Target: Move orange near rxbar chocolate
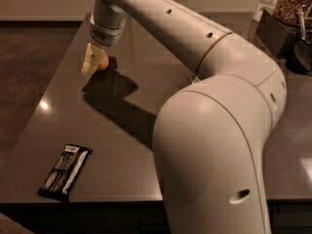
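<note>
The orange (pixel 103 63) sits on the dark table at the far left, partly hidden by my gripper (pixel 93 61). The gripper hangs down from the wrist and is right at the orange's left side, touching or nearly touching it. The rxbar chocolate (pixel 66 172), a flat black bar with white stripes, lies near the table's front left corner, well apart from the orange and the gripper.
My large arm sweeps across the middle and right of the view and hides most of the table (pixel 122 145) there. A sliver of the green bag (pixel 193 78) shows by the elbow. Jars and a dark container (pixel 285 18) stand at the back right.
</note>
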Action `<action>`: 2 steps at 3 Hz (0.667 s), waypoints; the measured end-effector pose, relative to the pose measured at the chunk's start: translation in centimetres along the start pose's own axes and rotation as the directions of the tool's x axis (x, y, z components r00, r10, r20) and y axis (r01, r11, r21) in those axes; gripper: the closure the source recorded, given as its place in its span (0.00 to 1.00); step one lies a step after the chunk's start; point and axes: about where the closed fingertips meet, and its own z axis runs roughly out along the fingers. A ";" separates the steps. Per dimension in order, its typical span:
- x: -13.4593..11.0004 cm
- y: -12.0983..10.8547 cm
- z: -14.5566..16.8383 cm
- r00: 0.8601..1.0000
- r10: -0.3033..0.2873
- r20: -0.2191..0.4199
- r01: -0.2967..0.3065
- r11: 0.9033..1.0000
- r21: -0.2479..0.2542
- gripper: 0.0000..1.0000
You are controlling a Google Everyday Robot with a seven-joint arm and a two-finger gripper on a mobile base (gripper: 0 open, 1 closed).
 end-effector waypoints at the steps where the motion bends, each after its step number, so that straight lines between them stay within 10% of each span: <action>1: -0.6 0.1 1.1 1.000 -0.007 -0.016 0.006 1.000 -0.016 0.00; 2: -1.0 0.2 1.7 1.000 -0.013 -0.025 0.012 1.000 -0.028 0.13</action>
